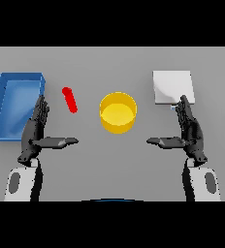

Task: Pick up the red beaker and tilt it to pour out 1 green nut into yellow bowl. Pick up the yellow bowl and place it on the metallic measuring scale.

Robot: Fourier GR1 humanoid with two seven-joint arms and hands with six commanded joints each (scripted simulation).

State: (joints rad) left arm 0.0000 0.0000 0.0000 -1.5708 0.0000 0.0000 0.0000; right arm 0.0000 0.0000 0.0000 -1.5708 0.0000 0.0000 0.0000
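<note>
The red beaker (70, 100) is a slim red tube that looks tilted, on the table left of centre. At the middle stands the yellow bowl (118, 113), round and empty as far as I can see. The metallic measuring scale (172, 87) is a pale square plate at the right rear. My left hand (37, 131) hovers just below and left of the beaker, fingers straight, thumb pointing inward. My right hand (189, 131) mirrors it below the scale, open, holding nothing. No green nut is visible.
A blue rectangular tray (17, 104) lies at the far left, right beside my left hand. The grey table (114, 160) stretches between both hands in front of the bowl.
</note>
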